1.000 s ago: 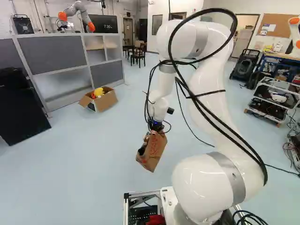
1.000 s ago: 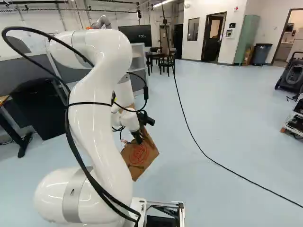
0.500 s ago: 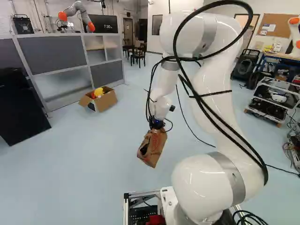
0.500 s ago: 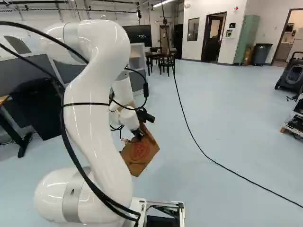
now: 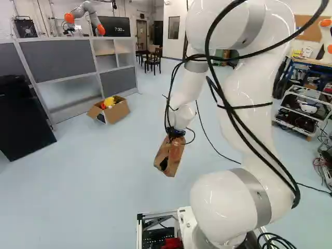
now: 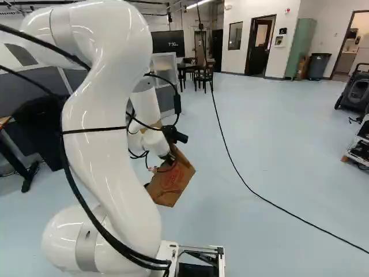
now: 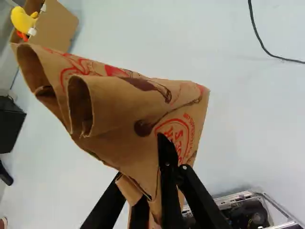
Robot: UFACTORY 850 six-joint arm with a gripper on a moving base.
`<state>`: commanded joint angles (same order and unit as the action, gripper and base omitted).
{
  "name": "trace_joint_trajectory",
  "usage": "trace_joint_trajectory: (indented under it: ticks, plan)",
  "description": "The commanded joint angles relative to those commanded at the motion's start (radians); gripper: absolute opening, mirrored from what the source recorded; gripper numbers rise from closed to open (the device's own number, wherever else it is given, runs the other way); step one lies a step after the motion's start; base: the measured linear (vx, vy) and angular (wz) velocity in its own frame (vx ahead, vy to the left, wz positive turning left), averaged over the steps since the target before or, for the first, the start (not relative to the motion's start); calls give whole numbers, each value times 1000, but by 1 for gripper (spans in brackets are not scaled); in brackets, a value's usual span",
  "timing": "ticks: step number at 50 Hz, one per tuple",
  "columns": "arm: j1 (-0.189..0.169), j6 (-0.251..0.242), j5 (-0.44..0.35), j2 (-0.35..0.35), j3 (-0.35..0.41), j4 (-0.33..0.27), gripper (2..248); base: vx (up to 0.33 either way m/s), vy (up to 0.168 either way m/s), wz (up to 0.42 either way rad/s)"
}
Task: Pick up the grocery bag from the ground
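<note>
Arm (image 5: 249, 119) has drawn back toward base; bag (image 5: 169, 155) moved with it, appears slightly higher. Gripper (image 5: 175, 136) holds bag pinched between both fingers. Bag hangs tilted above floor (image 5: 98, 181); pick-up seems nearly complete, steady grip should suffice.

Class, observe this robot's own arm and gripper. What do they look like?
The arm is glossy white, with smooth, rounded segments and silver-grey bands at joints. Black cables loop outside it, held by a thin black strap. The gripper is black, with slim, jointed links and a narrow, tapering fingertip visible.
</note>
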<state>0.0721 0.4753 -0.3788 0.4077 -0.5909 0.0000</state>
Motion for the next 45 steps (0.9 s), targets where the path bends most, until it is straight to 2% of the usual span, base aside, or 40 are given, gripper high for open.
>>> trace_joint_trajectory:
  ticks: [45]
  plan:
    - [-43,-283,-294,-409,300,0,26,0,0,0]
